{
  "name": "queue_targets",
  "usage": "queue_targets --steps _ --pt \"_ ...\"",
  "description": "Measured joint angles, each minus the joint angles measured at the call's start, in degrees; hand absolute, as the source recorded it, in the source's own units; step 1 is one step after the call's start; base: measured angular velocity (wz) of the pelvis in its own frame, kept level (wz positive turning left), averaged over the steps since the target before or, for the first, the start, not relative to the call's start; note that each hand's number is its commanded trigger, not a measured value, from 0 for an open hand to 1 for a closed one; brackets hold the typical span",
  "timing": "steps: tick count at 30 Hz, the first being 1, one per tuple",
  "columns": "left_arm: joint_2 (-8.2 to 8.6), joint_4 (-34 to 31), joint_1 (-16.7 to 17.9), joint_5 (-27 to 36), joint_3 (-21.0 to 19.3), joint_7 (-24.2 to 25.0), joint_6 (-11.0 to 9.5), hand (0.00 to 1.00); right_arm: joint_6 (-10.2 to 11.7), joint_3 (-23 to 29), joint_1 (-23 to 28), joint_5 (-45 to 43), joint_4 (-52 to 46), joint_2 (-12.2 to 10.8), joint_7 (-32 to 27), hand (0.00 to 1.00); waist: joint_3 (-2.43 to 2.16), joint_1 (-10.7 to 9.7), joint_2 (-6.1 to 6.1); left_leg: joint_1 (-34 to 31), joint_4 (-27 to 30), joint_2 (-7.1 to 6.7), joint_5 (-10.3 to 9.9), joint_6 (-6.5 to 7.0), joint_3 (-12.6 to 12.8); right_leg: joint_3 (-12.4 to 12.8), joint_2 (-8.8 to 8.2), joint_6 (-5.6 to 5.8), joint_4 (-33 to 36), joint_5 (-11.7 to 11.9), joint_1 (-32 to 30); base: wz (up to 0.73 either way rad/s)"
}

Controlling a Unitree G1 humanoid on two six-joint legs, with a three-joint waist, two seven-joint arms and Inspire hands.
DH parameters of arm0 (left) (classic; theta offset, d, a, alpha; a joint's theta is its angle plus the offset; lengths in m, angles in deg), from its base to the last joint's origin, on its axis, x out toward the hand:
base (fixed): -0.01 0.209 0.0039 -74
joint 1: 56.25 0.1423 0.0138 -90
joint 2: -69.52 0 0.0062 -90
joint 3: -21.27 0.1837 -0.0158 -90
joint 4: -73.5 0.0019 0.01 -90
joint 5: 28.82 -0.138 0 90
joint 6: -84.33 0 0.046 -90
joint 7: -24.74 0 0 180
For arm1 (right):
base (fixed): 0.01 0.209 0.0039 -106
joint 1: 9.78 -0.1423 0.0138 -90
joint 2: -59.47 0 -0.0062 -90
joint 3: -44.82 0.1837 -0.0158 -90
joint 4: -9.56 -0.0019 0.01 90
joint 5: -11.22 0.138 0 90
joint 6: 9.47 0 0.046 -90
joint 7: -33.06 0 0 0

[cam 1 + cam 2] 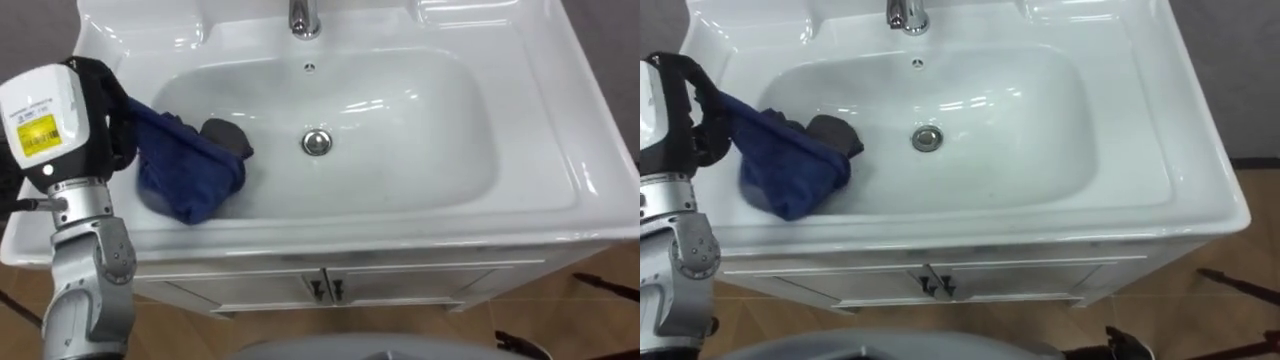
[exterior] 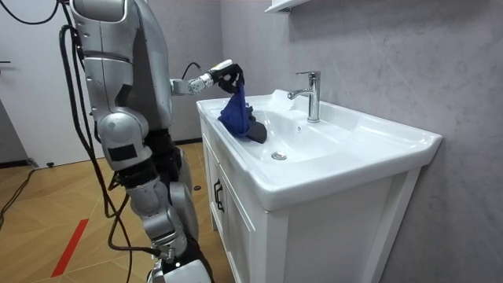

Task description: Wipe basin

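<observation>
In the room view the robot is seen standing at the front of the basin (image 2: 346, 169), its left hand (image 2: 226, 75) raised above the rim and clenched on the top of a blue cloth (image 2: 234, 112), which hangs from it into the bowl, with the tap (image 2: 313, 94) shown whole behind. In the eye views the hand is seen above its own wrist. The cloth is seen spread below and to the right of it down the bowl's left slope, touching a dark lump (image 1: 228, 137) and lying apart from the drain (image 1: 317, 142).
</observation>
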Motion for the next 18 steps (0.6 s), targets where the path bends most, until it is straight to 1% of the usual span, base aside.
queue_targets --steps 1,2,3,4,5,6,8,9,10,12,13,14,15,16,17,18 --pt "-0.01 -0.07 0.00 -0.04 -0.83 -0.06 -0.58 1.00 0.02 0.09 0.06 0.00 -0.11 -0.03 -0.02 0.00 0.00 0.05 0.00 0.01 0.00 0.00 0.00 0.00 0.03 0.07 0.02 0.00 -0.03 0.00 0.00 -0.06" --pt "-0.19 -0.40 -0.15 -0.03 -2.64 -0.32 -1.33 1.00 0.03 0.12 0.16 0.11 -0.23 -0.06 -0.06 0.00 -0.02 0.11 0.03 0.01 0.00 0.02 0.00 0.00 0.04 0.17 0.06 0.00 -0.05 0.00 -0.03 -0.05" --pt "-0.62 -1.02 -0.25 -0.05 -4.58 -0.55 -1.67 1.00 0.03 0.46 0.20 0.11 -0.24 -0.07 -0.09 0.00 -0.06 0.23 0.13 -0.01 0.01 0.04 0.00 0.00 0.05 0.35 0.12 0.00 -0.06 0.00 -0.12 -0.06" --pt "-0.97 -1.44 -0.25 -0.05 -5.70 -0.85 -1.80 1.00 0.03 0.69 0.22 0.09 -0.27 -0.08 -0.15 0.00 -0.10 0.30 0.19 -0.05 0.04 0.04 0.00 0.00 0.01 0.46 0.13 0.00 -0.08 0.00 -0.15 -0.07" --pt "-1.76 -2.55 -0.27 -0.05 -7.92 -1.64 -1.86 1.00 0.03 1.30 0.35 0.08 -0.30 -0.12 -0.37 0.00 -0.21 0.34 0.35 -0.10 0.10 0.03 0.00 0.00 -0.05 0.63 0.14 0.00 -0.09 0.00 0.08 -0.06" --pt "-2.67 -3.80 -0.56 0.09 -9.78 -2.59 -1.87 1.00 0.08 1.69 0.84 0.32 -0.56 -0.10 -0.65 0.00 -0.22 0.72 0.69 0.01 0.12 0.02 -0.01 0.01 -0.06 0.64 0.12 -0.01 -0.07 0.01 0.29 -0.04" --pt "-4.12 -5.22 -1.59 0.16 -11.47 -4.55 -1.95 1.00 0.09 1.90 1.98 0.51 -1.32 -0.01 -0.96 0.00 -0.15 1.52 1.23 0.30 0.15 -0.02 -0.03 0.05 -0.06 0.64 0.06 0.03 0.02 0.03 0.63 0.00" --pt "-4.18 -6.48 -1.76 0.10 -12.79 -5.80 -1.98 1.00 0.10 2.29 2.38 0.50 -1.77 0.04 -1.15 0.00 -0.11 1.75 1.77 0.37 0.13 -0.09 -0.04 0.06 -0.06 0.58 -0.02 0.05 0.02 0.04 0.86 0.00" --pt "-4.17 -6.95 -1.76 0.07 -13.35 -6.42 -2.07 1.00 0.12 2.38 2.47 0.48 -1.83 0.12 -1.26 0.00 -0.09 1.82 2.02 0.44 0.13 -0.11 -0.04 0.06 -0.06 0.58 -0.05 0.06 0.02 0.04 0.94 0.00" --pt "-4.17 -7.87 -1.75 0.07 -15.05 -7.66 -2.34 1.00 0.14 2.37 2.73 0.36 -1.71 0.65 -1.36 0.00 0.11 2.17 2.55 0.83 0.08 -0.14 -0.04 0.07 0.00 0.58 -0.08 0.07 0.03 0.04 1.02 0.00" --pt "-4.16 -7.95 -1.75 0.07 -15.14 -7.78 -2.34 1.00 0.13 2.38 2.89 0.27 -1.64 0.73 -1.41 0.00 0.11 2.41 2.60 0.85 0.04 -0.14 -0.04 0.07 -0.01 0.62 -0.07 0.08 0.03 0.03 1.00 0.00" --pt "-4.13 -8.36 -1.66 0.03 -15.23 -7.78 -2.38 1.00 0.13 2.59 3.16 0.23 -1.63 0.78 -1.58 0.00 -0.07 3.09 3.04 0.87 0.03 -0.13 -0.04 0.06 -0.06 0.62 -0.04 0.10 -0.05 0.01 1.08 0.00" --pt "-4.14 -9.19 -1.31 0.03 -15.45 -7.78 -2.60 1.00 0.13 2.93 3.13 0.40 -1.64 0.73 -1.91 0.00 0.02 3.40 2.95 0.90 0.03 -0.12 -0.04 0.06 -0.10 0.54 -0.02 0.12 -0.13 -0.02 1.02 0.05" --pt "-4.14 -9.64 -1.17 0.02 -15.71 -7.79 -2.80 1.00 0.12 2.96 3.24 0.44 -1.63 0.69 -2.03 0.00 0.02 3.46 3.01 0.92 0.05 -0.12 -0.04 0.06 -0.10 0.46 -0.01 0.13 -0.24 -0.02 0.95 0.10" --pt "-4.14 -10.41 -1.06 0.02 -16.47 -7.99 -3.29 1.00 0.12 3.33 3.50 0.47 -1.64 0.57 -2.33 0.00 -0.21 3.74 3.33 0.91 0.05 -0.12 -0.04 0.06 -0.10 0.31 0.00 0.13 -0.42 -0.02 1.05 0.06" --pt "-4.17 -11.07 -1.08 0.00 -17.54 -8.26 -3.74 1.00 0.12 3.47 3.85 0.33 -1.69 0.48 -2.64 0.00 -0.28 4.35 3.39 0.92 0.05 -0.12 -0.04 0.06 -0.10 0.33 0.00 0.14 -0.44 -0.02 1.05 0.03"
